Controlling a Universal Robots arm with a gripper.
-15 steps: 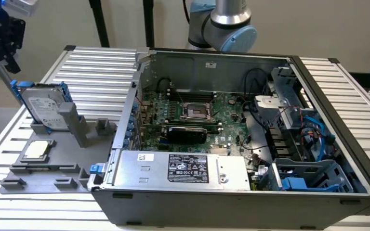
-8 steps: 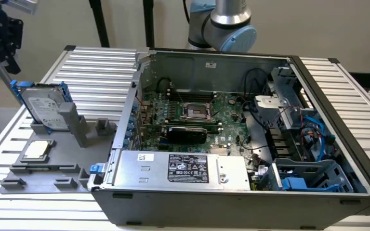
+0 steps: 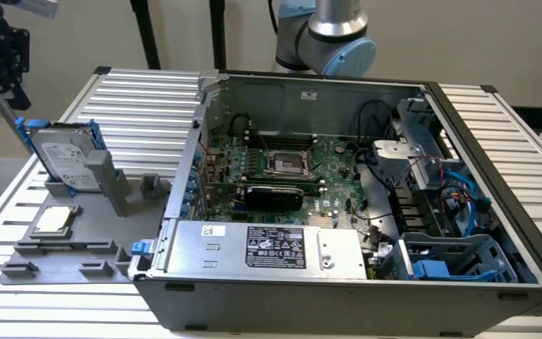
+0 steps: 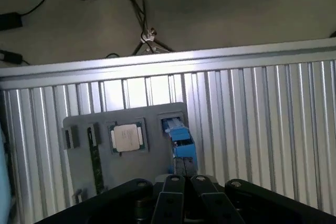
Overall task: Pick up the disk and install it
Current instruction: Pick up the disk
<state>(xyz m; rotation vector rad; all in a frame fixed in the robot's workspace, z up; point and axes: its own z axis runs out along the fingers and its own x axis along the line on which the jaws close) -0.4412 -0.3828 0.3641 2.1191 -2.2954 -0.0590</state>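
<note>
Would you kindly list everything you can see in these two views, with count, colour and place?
disk: one, silver-grey in a blue frame, standing tilted in the tray
chip: one, silver, lying flat on the tray
tray: one, grey, on the table at the exterior view's left
computer case: one, dark grey, open, on the middle of the table
circuit board: one, green, inside the case
power box: one, silver with a black label, inside the case
cables: several, blue, inside the case at the exterior view's right
table: one, ribbed silver, under everything
arm: one, silver and light blue, behind the case
gripper: one, black, shut, empty, over the tray near the disk
</note>
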